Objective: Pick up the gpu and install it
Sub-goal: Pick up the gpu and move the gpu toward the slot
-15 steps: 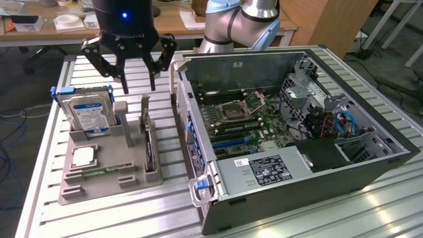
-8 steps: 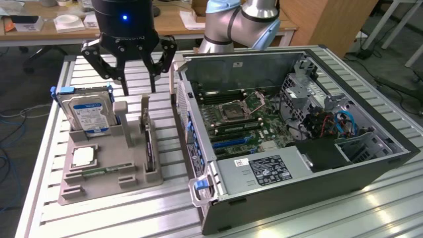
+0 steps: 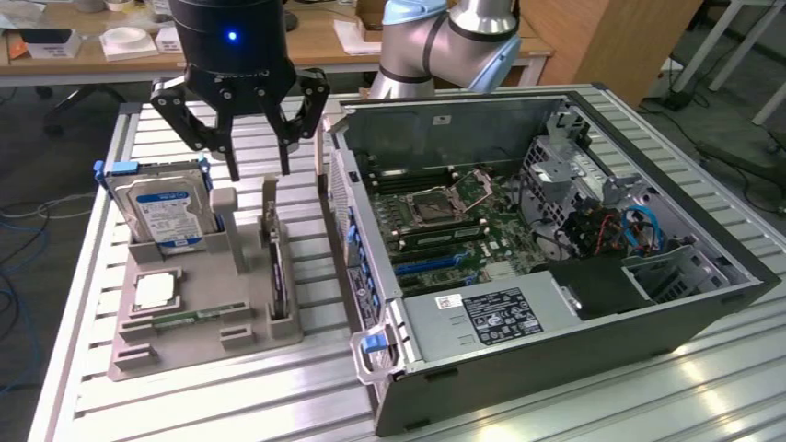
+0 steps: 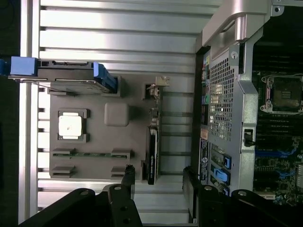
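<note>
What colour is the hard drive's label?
Blue, on the hard drive; the exterior view shows it best.

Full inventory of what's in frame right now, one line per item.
gpu: one, dark card, edge-on in the holder slot nearest the case
hard drive: one, silver with blue label, upright at the holder's far end
processor chip: one, silver, flat in a holder pocket
memory stick: one, green, flat in the holder
holder: one, grey, on the table, exterior view's left
computer case: one, dark grey, open, exterior view's right
motherboard: one, green, inside the case
table: one, silver, slatted
arm: one, grey, behind the case
gripper: one, black, open, above the holder, empty
</note>
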`<state>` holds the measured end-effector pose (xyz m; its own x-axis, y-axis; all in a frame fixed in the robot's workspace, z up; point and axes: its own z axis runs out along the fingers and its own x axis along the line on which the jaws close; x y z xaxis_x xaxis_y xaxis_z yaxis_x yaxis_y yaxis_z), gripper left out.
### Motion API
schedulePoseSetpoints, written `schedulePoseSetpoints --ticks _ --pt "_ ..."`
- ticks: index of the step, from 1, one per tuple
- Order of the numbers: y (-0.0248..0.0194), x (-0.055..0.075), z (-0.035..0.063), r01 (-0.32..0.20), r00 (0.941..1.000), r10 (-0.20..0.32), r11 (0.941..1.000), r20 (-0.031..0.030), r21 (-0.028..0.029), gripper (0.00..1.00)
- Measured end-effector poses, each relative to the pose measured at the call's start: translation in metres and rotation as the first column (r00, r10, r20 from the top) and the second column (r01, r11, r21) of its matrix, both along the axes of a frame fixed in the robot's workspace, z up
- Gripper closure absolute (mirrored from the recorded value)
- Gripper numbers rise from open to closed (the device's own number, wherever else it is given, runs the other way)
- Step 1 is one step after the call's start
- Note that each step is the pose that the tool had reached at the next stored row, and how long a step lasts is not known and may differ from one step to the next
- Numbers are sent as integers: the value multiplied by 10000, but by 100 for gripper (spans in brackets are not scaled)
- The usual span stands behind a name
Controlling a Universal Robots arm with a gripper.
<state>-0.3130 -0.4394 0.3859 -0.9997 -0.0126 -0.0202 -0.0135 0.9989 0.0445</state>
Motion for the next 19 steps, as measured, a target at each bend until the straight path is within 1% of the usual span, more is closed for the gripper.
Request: schedulePoseSetpoints --ticks 19 --pt "-69 0 -18 0 10000 0 10000 1 1 47"
